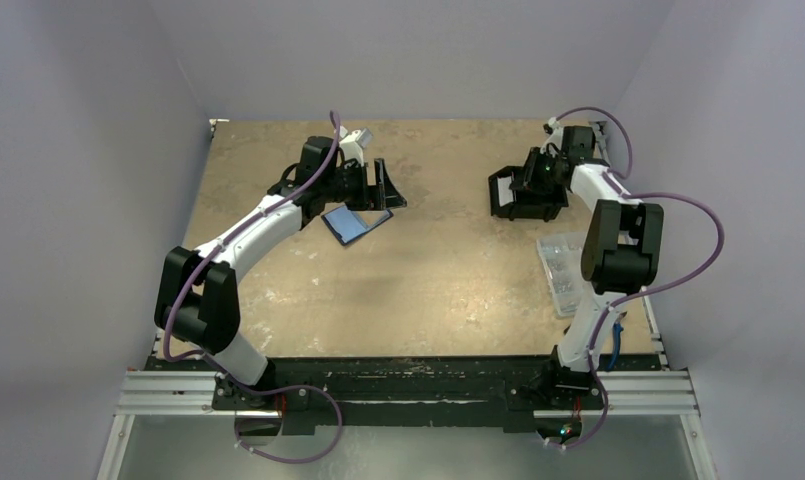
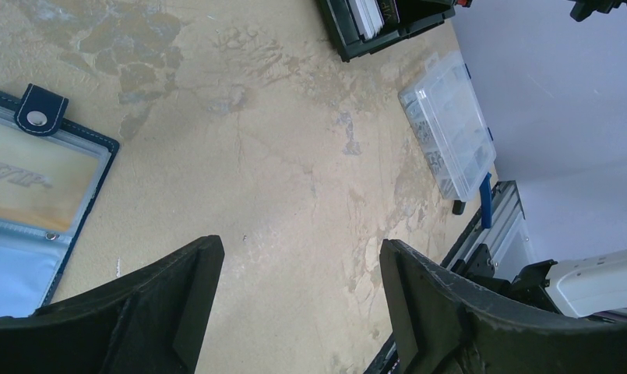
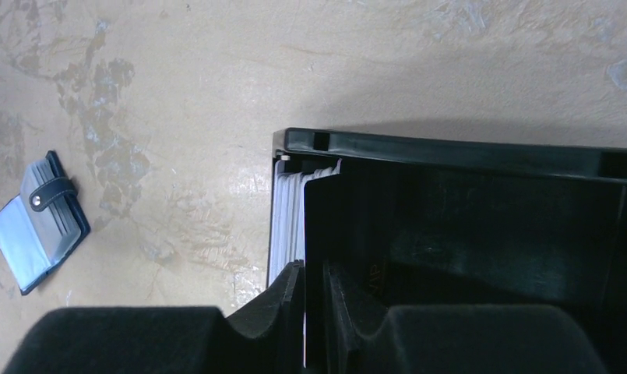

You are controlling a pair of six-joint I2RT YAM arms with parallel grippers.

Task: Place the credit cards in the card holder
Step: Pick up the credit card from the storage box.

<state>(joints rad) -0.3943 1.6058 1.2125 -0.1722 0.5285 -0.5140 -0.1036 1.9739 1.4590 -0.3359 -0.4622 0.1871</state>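
Your right claw (image 3: 314,269) stands down in the black open-sided box (image 3: 466,152), with its jaws almost together and only a slit between them. In that slit sits the edge of a thin dark panel (image 3: 450,234). You cannot tell from the wrist view whether it is a card or part of the box, nor whether the pads truly pinch it. Just at eleven o'clock of the claw, a stack of white-edged cards (image 3: 288,218) stands on edge against the box's end wall.

Your left claw (image 2: 298,245) gapes wide and holds nothing, with bare table (image 2: 294,140) showing between its fingers.

Seen from above, the card holder (image 1: 356,222) lies at about ten o'clock of the table's middle. It is close by the left claw, at that claw's seven o'clock, and apart from it. It lies flat and open, navy rim outward, with its snap tab (image 2: 41,109) folded over the clear sleeves. One sleeve shows a pale gold card (image 2: 29,175) already inside.

The black box is well apart from the holder, at two o'clock of the table's middle. A clear plastic box (image 1: 558,268) lies near it, at about three o'clock, by the right arm's elbow.
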